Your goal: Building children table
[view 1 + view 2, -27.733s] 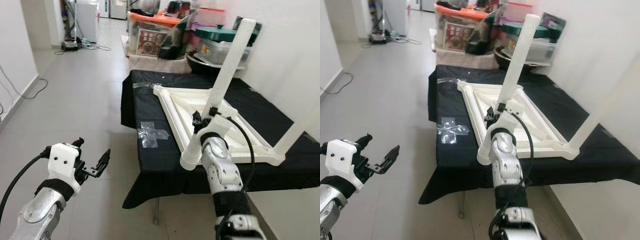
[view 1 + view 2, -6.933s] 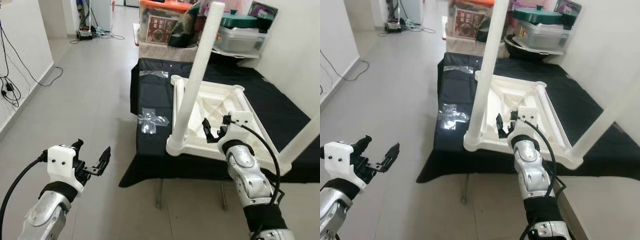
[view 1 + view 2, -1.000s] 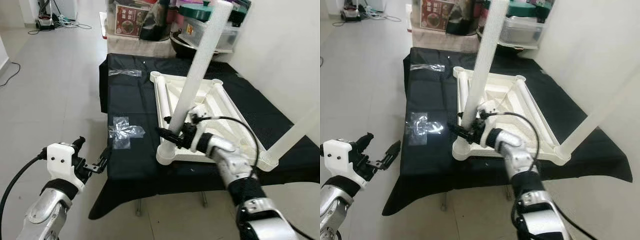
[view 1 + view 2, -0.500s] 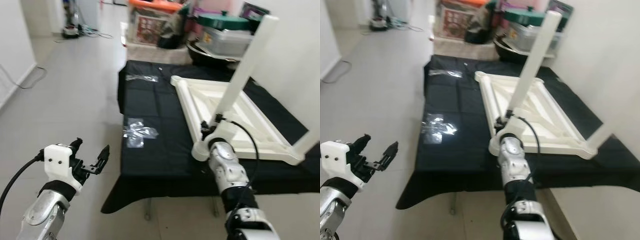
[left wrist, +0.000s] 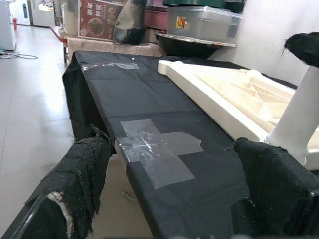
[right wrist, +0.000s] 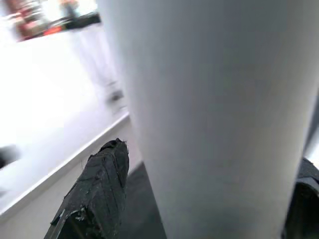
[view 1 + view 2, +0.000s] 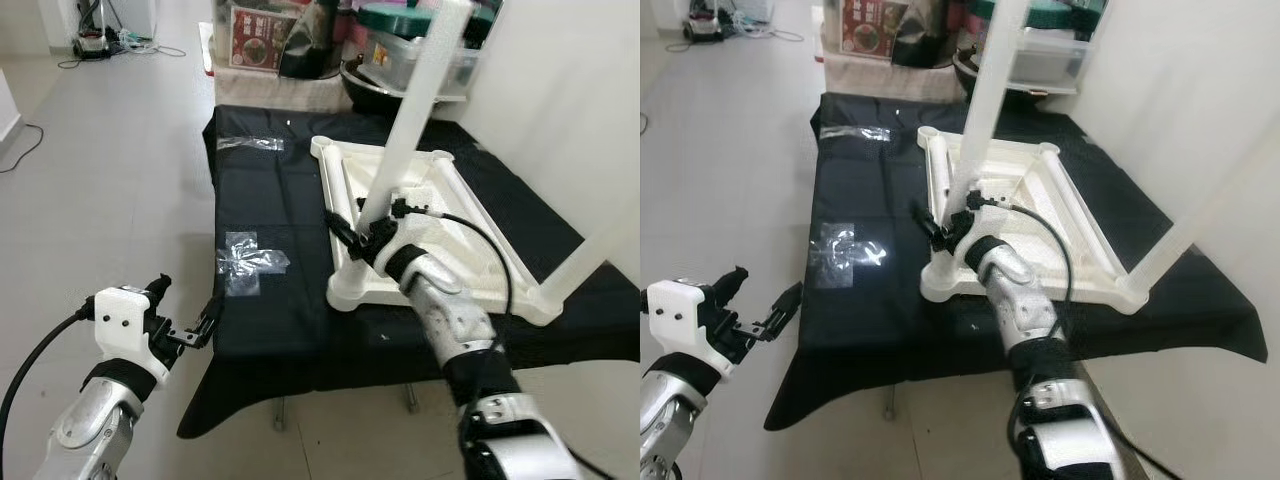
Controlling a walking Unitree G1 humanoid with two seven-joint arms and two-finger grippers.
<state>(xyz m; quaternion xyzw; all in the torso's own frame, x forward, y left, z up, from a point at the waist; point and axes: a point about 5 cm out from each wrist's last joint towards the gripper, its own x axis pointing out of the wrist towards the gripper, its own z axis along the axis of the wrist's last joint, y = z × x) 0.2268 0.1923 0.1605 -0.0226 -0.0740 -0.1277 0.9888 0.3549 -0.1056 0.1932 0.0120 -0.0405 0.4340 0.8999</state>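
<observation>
Left eye view: my left pincer (image 7: 185,318) hangs open over the floor beside the black table (image 7: 270,300). My right pincer (image 7: 352,232) is open around the white leg (image 7: 415,100) standing on the upside-down white tabletop (image 7: 440,240).

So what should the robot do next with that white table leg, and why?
Probably keep turning the leg tighter into its corner socket. The right gripper is open around its lower part on the upside-down tabletop, and the leg leans somewhat, so it may not be fully seated.
</observation>
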